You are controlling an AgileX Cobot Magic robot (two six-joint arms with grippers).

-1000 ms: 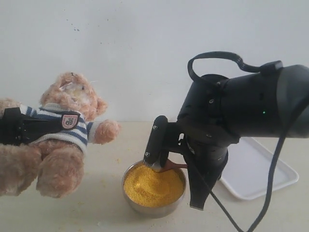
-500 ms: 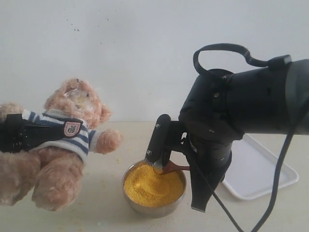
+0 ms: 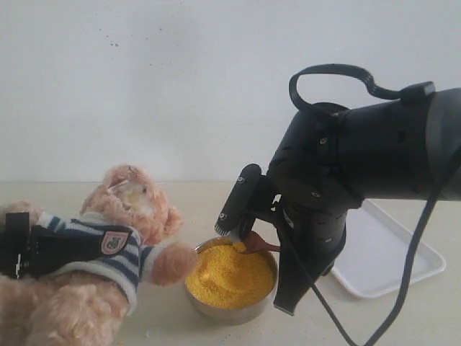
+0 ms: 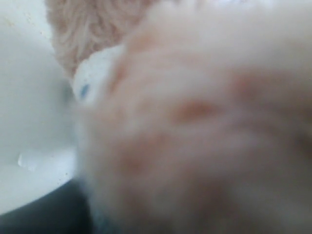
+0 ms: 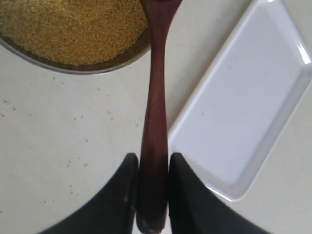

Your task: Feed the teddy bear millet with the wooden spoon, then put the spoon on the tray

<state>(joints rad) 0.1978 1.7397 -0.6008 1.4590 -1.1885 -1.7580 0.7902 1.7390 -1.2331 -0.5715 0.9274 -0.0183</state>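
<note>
Right gripper [image 5: 152, 165]: closed on the wooden spoon [image 5: 156, 97], pinching the handle close to its tail end, one finger on each side. The spoon runs straight out ahead of the fingertips. Its oval end reaches the near edge of the millet [image 3: 227, 274] in the steel bowl [image 3: 230, 311]. Cannot tell whether it carries any grain.

Left gripper [image 3: 86, 245]: clamped across the striped torso of the teddy bear [image 3: 130, 209]. The left wrist view shows mostly blurred fur. The bear's face lies across the bowl from the right gripper, with one paw in the air near the bowl rim.

Tray [image 5: 243, 107]: on the table [image 5: 58, 136], just beside the right gripper, on the side away from the bear.

Handling (judgement):
- Spoon: light, stiff, smooth wood. A hold this far back gives reach, but any wrist roll swings the tip.
- Millet: loose and free-running, so keep the spoon level. Stray grains already dot the table.
- Bear: soft, light and compressible. The torso is the sound place to hold.
</note>
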